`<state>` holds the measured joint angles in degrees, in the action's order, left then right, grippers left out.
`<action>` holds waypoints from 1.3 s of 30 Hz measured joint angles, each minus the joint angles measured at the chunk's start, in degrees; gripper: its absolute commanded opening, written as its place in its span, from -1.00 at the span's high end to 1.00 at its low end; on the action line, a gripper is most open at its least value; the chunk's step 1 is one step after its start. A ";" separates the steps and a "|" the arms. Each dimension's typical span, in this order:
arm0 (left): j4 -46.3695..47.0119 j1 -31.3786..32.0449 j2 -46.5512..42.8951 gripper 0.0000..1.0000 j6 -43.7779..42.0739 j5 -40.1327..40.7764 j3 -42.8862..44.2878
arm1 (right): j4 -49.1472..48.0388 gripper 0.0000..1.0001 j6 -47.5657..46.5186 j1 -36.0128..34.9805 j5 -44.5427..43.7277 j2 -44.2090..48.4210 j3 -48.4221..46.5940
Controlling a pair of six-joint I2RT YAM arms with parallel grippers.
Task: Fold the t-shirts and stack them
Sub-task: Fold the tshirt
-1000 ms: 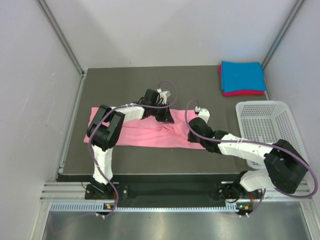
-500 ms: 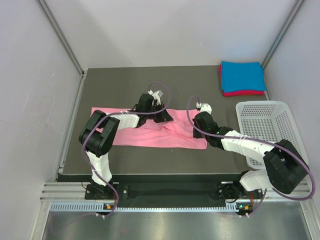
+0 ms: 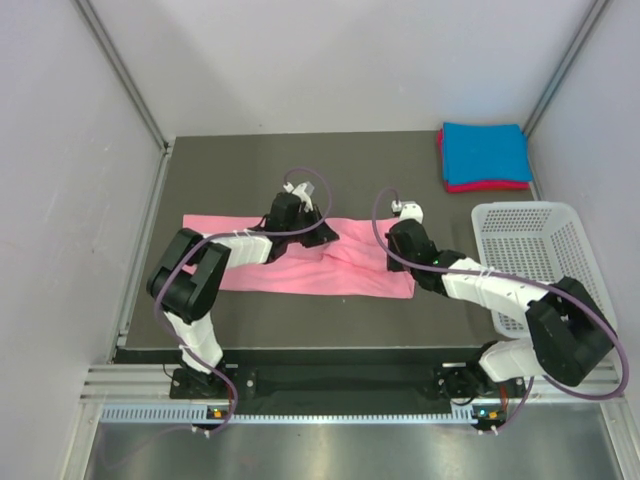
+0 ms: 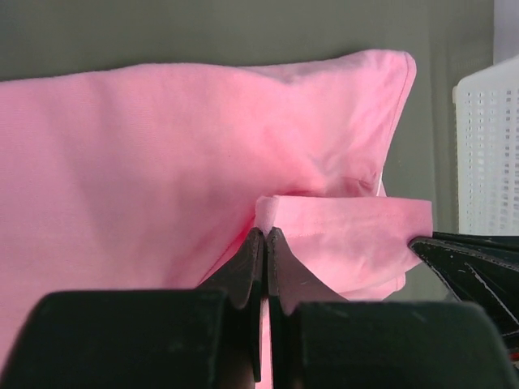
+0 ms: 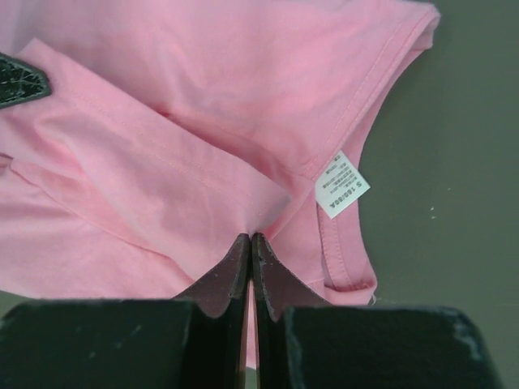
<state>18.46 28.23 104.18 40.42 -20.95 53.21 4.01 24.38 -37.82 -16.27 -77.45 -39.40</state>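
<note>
Pink shirt point(image 3: 300, 270) lies as a long, rumpled strip across the middle of the dark table point(image 3: 230, 170), running left to right. The left gripper point(image 4: 266, 235) sits at the strip's far edge near its middle, fingers closed tight on a raised fold of the pink cloth. The right gripper point(image 5: 250, 239) is near the strip's right end, its fingers likewise pinched shut on a ridge of the same cloth, with a white label point(image 5: 341, 185) lying just beside them at the hem. The two grippers are near each other, each visible at the edge of the other's wrist view. In the far right corner the blue shirt point(image 3: 485, 150) rests folded on the red shirt point(image 3: 490, 186), well apart from the pink one. A white basket point(image 3: 530, 215) stands just nearer than that stack.
</note>
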 measured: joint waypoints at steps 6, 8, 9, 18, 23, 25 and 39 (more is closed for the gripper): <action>0.02 0.00 -2.14 1.00 0.15 3.13 -0.63 | -0.63 1.00 -0.85 0.63 -1.81 -0.48 -0.15; 0.02 0.02 -2.45 1.00 0.13 3.93 -0.72 | -1.31 1.00 -1.27 0.63 -2.40 -1.11 -0.15; 0.02 0.02 -2.47 1.00 0.11 4.20 -0.72 | -1.42 1.00 -1.42 0.68 -2.69 -1.46 -0.15; -0.07 0.02 -2.45 1.00 -0.07 6.21 -1.46 | -4.63 0.99 -2.80 1.75 -3.43 -4.26 -0.15; -0.20 0.02 -2.45 1.00 -0.07 7.43 -1.88 | -6.34 0.92 -4.50 2.45 -3.43 -6.01 -1.09; -0.24 0.02 -2.45 0.95 -0.09 7.82 -1.88 | -6.62 0.89 -5.49 2.71 -3.39 -6.82 -2.27; -11.17 0.00 -10.27 0.21 -1.84 15.69 -0.59 | 4.42 0.23 -3.93 3.89 1.92 -6.01 -9.46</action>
<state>7.29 28.23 93.91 38.59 -5.26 52.62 8.43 20.45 -33.93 -14.35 -83.46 -48.86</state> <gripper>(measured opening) 0.395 0.384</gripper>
